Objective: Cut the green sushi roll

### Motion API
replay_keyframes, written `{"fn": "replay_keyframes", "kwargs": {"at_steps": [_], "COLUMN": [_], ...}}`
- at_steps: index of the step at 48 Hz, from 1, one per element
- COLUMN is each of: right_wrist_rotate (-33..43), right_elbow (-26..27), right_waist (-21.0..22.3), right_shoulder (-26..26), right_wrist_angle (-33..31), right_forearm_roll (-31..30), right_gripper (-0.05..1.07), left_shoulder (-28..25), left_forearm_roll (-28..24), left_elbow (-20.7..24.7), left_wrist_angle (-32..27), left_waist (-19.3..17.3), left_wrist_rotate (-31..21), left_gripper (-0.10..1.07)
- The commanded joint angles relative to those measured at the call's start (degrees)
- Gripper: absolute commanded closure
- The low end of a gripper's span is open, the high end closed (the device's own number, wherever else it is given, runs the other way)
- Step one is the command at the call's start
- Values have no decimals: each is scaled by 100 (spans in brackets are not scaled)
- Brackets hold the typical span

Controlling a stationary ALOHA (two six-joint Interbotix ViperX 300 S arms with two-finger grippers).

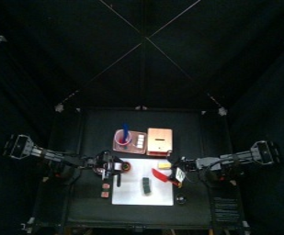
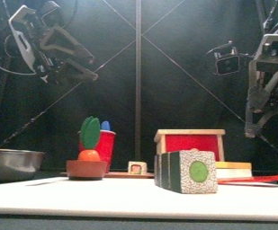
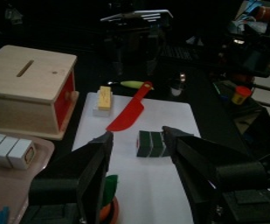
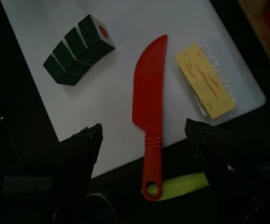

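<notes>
The green sushi roll (image 4: pixel 78 54) lay on the white cutting board (image 4: pixel 114 122), beside the red toy knife (image 4: pixel 148 109); a yellow sponge-like block (image 4: pixel 207 79) sat at the board's edge past the knife. Both tools, left tool (image 3: pixel 143 166) and right tool (image 4: pixel 143 149), stood wide open above the board, gripping nothing. A wooden box (image 3: pixel 30 83) stood near the board on the tabletop (image 3: pixel 213 105).

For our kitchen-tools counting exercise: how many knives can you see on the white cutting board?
1: a red knife, lying on the white cutting board between the green sushi roll and a yellow block. None seems hidden.
</notes>
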State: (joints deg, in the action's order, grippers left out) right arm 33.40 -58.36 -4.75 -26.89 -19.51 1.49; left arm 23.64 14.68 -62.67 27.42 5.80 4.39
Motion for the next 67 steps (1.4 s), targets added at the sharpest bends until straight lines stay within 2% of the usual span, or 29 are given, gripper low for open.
{"fn": "replay_keyframes", "kwargs": {"at_steps": [1, 16, 27, 32, 39, 56, 67], "right_wrist_rotate": [-18, -35, -62, -53, -132, -176, -176], "right_elbow": [79, 149, 114, 123, 167, 149, 9], "right_waist": [-18, -70, -158, -141, -158, -123, -176], "right_shoulder": [-44, 88, 325, 396, 571, 721, 853], "right_wrist_angle": [35, 62, -44, -343, -765, -756, -378], "right_forearm_roll": [-26, 79, 466, 765, 1494, 1441, 1468], "right_gripper": [-1, -1, -1, -1, -1, -1, -1], "left_shoulder": [0, 0, 0, 0, 0, 0, 0], "left_forearm_roll": [-9, -18, -9, -9, -9, -18, -9], "left_elbow": [44, 149, 149, 158, 167, 167, 185], "left_wrist_angle": [18, 18, 18, 18, 18, 18, 18], "left_waist": [-105, -114, -114, -123, -123, -132, -132], "left_wrist_rotate": [9, 9, 0, -9, 9, 9, -9], "left_gripper": [12, 12, 12, 12, 12, 12, 12]}}
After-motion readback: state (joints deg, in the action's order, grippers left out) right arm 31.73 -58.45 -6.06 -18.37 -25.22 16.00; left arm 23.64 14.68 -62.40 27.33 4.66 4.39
